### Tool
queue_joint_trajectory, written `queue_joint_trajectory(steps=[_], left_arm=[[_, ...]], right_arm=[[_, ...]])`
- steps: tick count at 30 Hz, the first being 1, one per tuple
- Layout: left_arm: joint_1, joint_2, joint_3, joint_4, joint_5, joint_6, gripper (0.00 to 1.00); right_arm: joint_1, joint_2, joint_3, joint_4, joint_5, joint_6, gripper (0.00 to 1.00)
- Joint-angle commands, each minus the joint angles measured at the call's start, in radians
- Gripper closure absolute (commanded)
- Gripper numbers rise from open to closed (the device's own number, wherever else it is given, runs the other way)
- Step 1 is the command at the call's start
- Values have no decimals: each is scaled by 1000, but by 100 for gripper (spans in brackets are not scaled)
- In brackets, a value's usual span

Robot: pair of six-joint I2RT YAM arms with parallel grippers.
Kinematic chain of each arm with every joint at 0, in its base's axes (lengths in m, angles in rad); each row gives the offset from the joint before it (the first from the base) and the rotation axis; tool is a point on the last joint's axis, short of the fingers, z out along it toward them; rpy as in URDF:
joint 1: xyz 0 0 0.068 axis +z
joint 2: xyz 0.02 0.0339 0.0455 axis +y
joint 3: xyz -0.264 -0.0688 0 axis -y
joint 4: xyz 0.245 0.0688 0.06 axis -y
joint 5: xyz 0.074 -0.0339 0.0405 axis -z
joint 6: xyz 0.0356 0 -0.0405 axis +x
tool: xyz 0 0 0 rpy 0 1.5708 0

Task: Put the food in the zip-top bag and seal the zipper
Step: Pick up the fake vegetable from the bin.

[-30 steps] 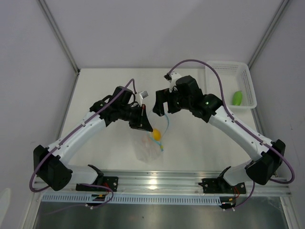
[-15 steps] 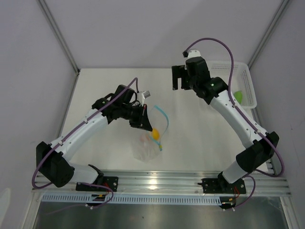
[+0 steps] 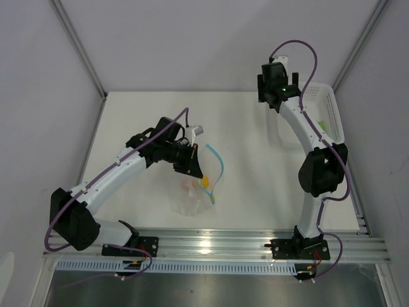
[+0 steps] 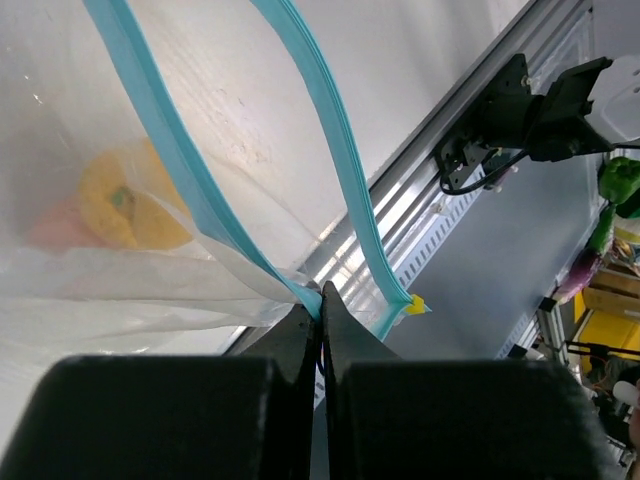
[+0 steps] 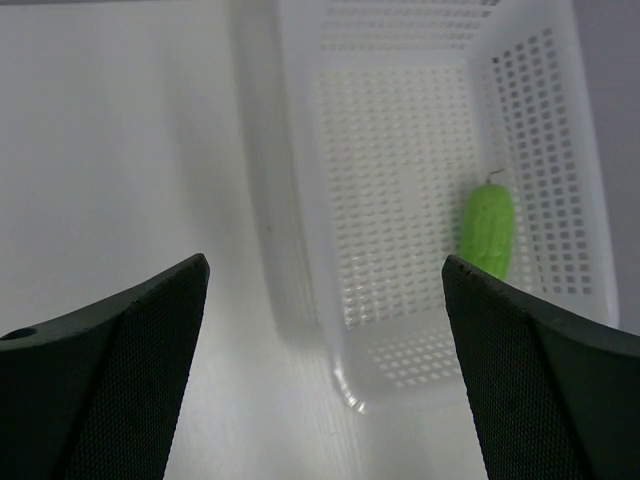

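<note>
The left gripper (image 4: 320, 305) is clenched on one end of the thin teal zipper (image 4: 340, 170) of the crinkly clear zip-top bag (image 3: 188, 199). The zipper's two strips are parted, and the round orange-yellow piece (image 4: 120, 205) sits inside. The right gripper (image 5: 325, 265), jaws spread wide, hangs over the white lattice basket (image 5: 300, 200). There the oblong green piece (image 5: 488, 232) lies lengthwise (stem end toward the far wall).
</note>
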Motion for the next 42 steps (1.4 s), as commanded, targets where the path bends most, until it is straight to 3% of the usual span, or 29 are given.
queue_joint_trajectory(steps=[1, 10, 20, 25, 42], left_arm=[[7, 2, -35, 64, 0, 62, 99], [25, 34, -89, 181, 49, 74, 100], [65, 55, -110, 256, 101, 76, 100], [76, 77, -107, 274, 135, 56, 99], [76, 161, -60, 294, 169, 8, 99]], right_arm=[[-69, 61, 106, -11, 122, 3, 1], [-155, 193, 195, -59, 262, 47, 2], [-189, 417, 447, -282, 279, 164, 5], [-238, 445, 444, -326, 262, 250, 7], [-371, 503, 367, -361, 196, 209, 9]])
